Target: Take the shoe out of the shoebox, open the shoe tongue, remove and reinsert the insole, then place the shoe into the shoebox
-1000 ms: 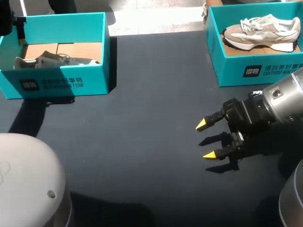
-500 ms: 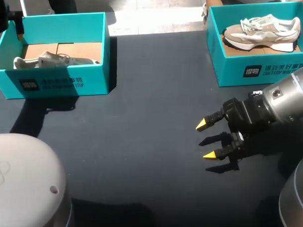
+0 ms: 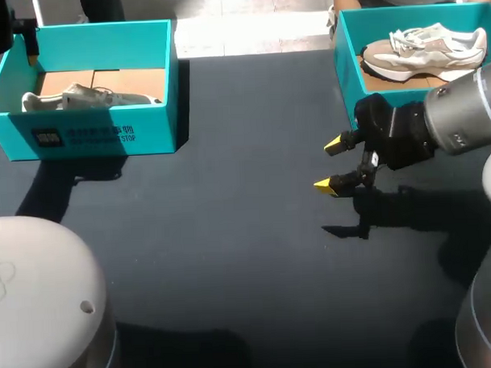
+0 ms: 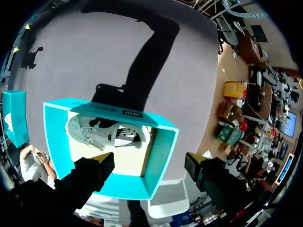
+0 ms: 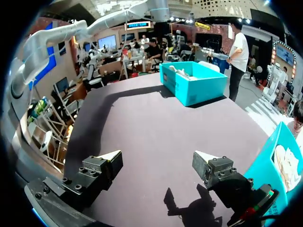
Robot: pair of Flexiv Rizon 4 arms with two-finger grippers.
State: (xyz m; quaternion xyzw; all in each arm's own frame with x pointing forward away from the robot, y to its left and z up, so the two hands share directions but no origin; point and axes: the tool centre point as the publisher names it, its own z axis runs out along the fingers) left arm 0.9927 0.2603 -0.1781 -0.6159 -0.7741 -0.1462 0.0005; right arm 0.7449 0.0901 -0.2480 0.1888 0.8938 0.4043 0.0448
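Note:
A grey shoe (image 3: 81, 98) lies on its side in the teal shoebox (image 3: 107, 140) at the far left. My left gripper (image 4: 147, 163) hangs open above that shoebox (image 4: 163, 146), with the shoe (image 4: 99, 132) ahead of its fingers and nothing between them. In the head view only a dark part of the left arm (image 3: 2, 31) shows at the box's far left corner. A white and beige shoe (image 3: 426, 48) lies in a second teal shoebox (image 3: 372, 119) at the far right. My right gripper (image 3: 333, 163) stands open over the table just left of that box, holding nothing.
In the right wrist view the left shoebox (image 5: 194, 82) stands far ahead across the dark table (image 5: 156, 123), and the right shoebox's wall (image 5: 265, 156) is close beside the gripper (image 5: 156, 158). The robot's white body (image 3: 40, 296) fills the near left corner.
My right gripper has moved away from the front, up beside the right shoebox. The grey shoe lies as before in the left box. The left arm has barely shifted.

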